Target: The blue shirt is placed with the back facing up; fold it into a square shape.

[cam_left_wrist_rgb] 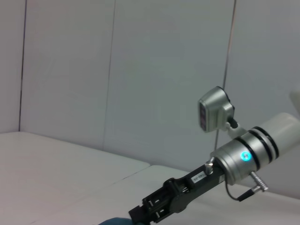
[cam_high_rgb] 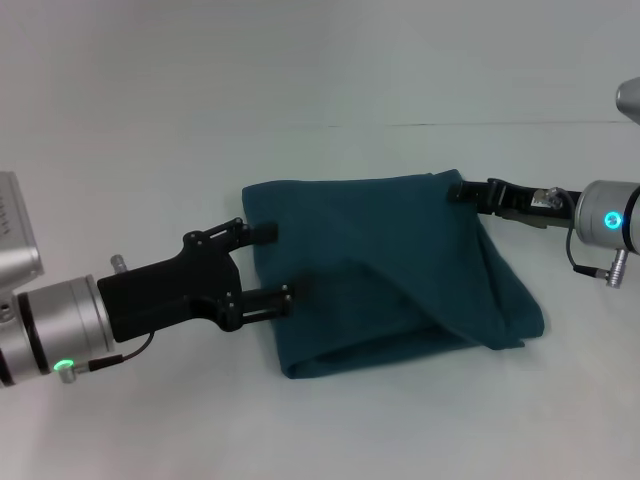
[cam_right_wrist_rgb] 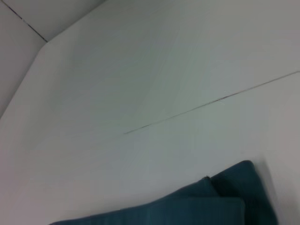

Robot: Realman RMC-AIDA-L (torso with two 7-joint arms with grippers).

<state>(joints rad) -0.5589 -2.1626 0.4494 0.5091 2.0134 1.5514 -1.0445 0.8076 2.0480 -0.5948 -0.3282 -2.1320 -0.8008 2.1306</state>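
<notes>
The wide, flat, matte white bench [cam_high_rgb: 330,430] fills almost the whole head view. A thin dark seam line [cam_high_rgb: 500,124] runs across it far from the robot, level from side to side. The same kind of seam [cam_right_wrist_rgb: 211,101] is seen in the right wrist view, crossing the white surface at a slant. In the left wrist view a pale grey panelled wall [cam_left_wrist_rgb: 140,79] stands behind the bench, divided by narrow dark vertical joints [cam_left_wrist_rgb: 110,75]. The light is soft and even, and it gives only faint shadows on the surface.
</notes>
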